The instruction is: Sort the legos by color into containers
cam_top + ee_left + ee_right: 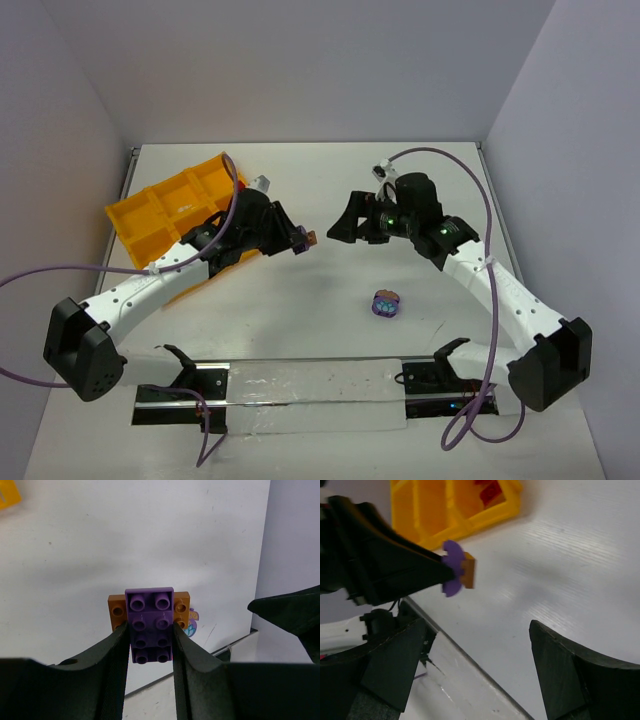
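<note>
**While gripped aloft, about to be pulled apart**

Pinching a small purple-and-orange plastic lego cluster (149, 625) above the white table (300, 330): left hand (300, 240). Spread wide, empty, opposite: right hand (345, 222). Next, probably: close the right hand on the orange brick, pull it off the purple one.

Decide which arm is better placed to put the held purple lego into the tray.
Left: the left gripper clamps the purple-orange lego near the yellow tray; the right gripper is open, empty.
</note>
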Controlling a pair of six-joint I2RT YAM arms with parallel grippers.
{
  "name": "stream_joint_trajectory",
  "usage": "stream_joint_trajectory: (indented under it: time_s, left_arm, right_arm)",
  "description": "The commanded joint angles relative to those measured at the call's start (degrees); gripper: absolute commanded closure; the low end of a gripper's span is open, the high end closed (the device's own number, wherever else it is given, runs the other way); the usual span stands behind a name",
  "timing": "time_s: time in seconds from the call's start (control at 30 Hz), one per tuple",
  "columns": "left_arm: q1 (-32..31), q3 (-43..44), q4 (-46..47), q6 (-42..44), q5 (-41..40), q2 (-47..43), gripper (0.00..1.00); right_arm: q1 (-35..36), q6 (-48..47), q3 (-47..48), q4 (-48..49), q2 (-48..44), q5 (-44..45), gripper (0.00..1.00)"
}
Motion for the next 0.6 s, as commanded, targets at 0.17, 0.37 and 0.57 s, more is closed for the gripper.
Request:
stream_joint_trajectory:
  time_s: [0.17,0.37,0.57]
  left_arm:
    - [0.57,-0.38,7.93,1.23,7.18,0.39,1.0]
    - [0.6,0.02,8.02,0.85,7.61,0.71,1.0]
    - [0.66,0.23,8.4,0.7,8.28,1.01,1.0]
  right_arm:
    - [1.99,2.63,2.79,8.35,6.09,-8.98,0.22]
    - [2.98,2.95,3.21,10.19,9.5,-11.87,0.39]
    - [3.24,3.15,3.41,11.23,11.49,-12.96,0.42]
